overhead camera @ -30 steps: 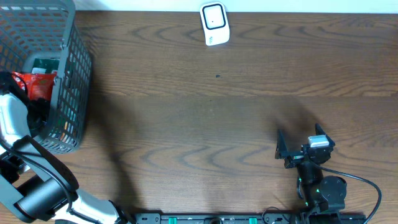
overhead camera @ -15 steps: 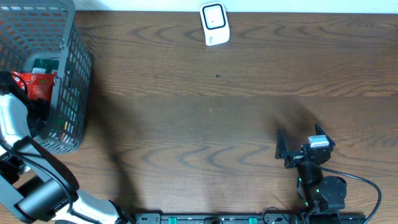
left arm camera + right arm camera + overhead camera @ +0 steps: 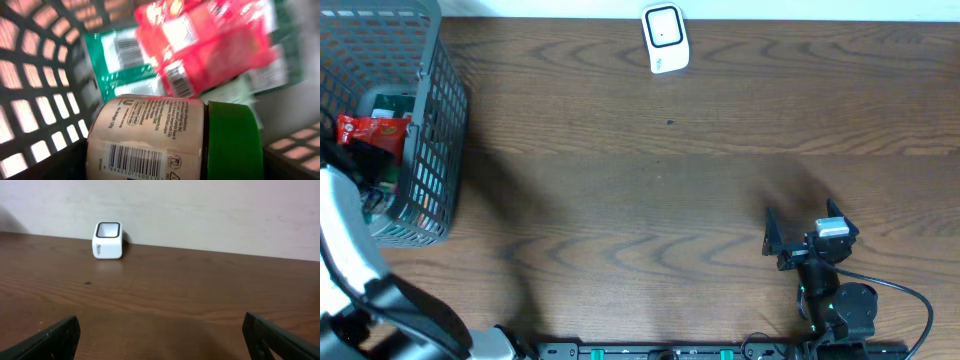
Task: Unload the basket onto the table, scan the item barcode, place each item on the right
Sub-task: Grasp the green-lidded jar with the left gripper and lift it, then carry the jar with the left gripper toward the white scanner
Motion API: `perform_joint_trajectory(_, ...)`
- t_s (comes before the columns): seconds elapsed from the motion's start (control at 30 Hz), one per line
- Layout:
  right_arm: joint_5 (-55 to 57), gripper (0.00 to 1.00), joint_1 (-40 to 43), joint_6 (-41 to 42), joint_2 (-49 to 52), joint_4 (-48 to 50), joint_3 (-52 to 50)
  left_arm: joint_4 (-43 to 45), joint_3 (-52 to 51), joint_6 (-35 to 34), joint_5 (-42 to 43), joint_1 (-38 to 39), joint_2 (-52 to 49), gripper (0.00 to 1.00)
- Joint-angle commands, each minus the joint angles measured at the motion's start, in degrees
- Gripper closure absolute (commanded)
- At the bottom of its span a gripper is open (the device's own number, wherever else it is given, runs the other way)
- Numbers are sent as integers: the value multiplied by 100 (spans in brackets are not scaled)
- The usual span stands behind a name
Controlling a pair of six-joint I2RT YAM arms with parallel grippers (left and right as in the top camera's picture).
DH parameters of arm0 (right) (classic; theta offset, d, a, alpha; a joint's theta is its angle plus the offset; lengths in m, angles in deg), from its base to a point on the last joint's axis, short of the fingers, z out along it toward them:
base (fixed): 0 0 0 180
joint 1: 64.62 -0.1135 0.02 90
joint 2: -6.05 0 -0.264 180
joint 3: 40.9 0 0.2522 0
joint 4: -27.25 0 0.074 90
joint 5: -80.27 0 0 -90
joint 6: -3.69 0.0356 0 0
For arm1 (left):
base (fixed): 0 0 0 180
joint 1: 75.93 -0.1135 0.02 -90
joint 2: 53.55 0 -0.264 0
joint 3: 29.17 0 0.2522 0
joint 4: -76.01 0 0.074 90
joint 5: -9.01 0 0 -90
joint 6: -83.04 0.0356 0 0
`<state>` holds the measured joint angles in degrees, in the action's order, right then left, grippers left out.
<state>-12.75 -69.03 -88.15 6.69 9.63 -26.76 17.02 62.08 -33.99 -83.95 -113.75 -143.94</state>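
Left gripper is down inside the grey basket (image 3: 435, 130) at the far left corner of the table (image 3: 650, 180). From above it is hidden under the left arm (image 3: 342, 240), and its fingertips show dark low in its own camera's frame. Its jaws stand wide apart, and they hold a jar. Between them the jar (image 3: 150, 140) lies on its side, its long axis running across the wrist view with the green lid (image 3: 235, 145) to the right. A barcode (image 3: 134, 161) faces up on the beige label, and behind the jar lean a red packet (image 3: 210, 45) and a green packet (image 3: 120, 60). The jar is the item I am lifting. Since it lies crosswise, the jaws hold it end to end rather than over its round belly, so the wrist angle matters. The right gripper (image 3: 800, 222), fully spread and empty, sits near the front right edge, well apart from the basket, so the left arm is the nearer one. The white scanner (image 3: 665, 38) stands at the far edge, mid-table, also well apart from the basket. Overhead gives that layout and the red packet but not the jar. The left wrist view gives the jar and its code but no scanner. The right wrist view gives only the scanner's windowed face and bare wood.
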Motion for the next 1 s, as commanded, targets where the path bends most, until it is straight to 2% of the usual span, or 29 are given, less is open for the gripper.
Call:
perform_joint_trajectory(0.0, -4, 1, -2, 96, -26, -22, -7, 197, 118, -11, -48, -13, 551, 38)
perform_joint_trajectory(0.27, -4, 1, -2, 96, -26, -22, -7, 682, 118, -162, -44, 44, 1803, 38)
perform_joint_trajectory(0.43, -2, 1, -2, 96, -26, -22, -7, 957, 118, -157, -44, 378, 2387, 38)
perform_joint_trajectory(0.97, -4, 1, -2, 96, -26, -22, -7, 1250, 118, -114, -48, 2614, 3661, 38)
